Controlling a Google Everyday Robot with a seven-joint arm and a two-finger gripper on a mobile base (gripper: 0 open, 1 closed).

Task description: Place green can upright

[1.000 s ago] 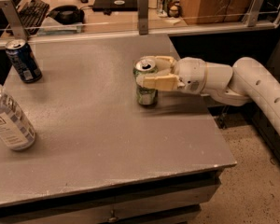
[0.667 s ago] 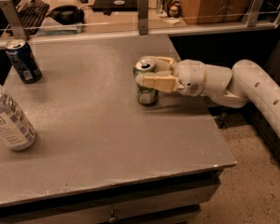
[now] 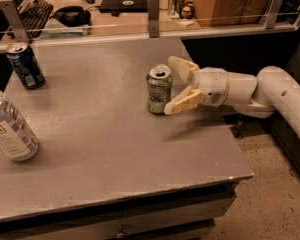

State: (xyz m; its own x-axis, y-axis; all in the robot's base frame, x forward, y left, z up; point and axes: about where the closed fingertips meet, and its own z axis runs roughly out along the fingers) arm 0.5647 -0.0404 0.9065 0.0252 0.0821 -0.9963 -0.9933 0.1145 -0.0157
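The green can (image 3: 159,89) stands upright on the grey table (image 3: 100,149), right of the middle, its silver top with pull tab facing up. My gripper (image 3: 176,86) reaches in from the right on a white arm. Its two tan fingers are spread wide: one finger (image 3: 181,66) lies behind the can's top right, the other (image 3: 182,103) lies low at the can's right side near its base. The jaws stand apart and do not clamp the can.
A dark blue can (image 3: 25,65) stands at the table's far left. A clear plastic bottle with a white label (image 3: 10,128) stands at the left edge. A rail with posts (image 3: 153,14) runs along the back, with a desk and keyboard beyond. The table's right edge is near the arm.
The gripper's fingers, closed around the green can before, have spread open and let it go. The can stays upright in the same spot.
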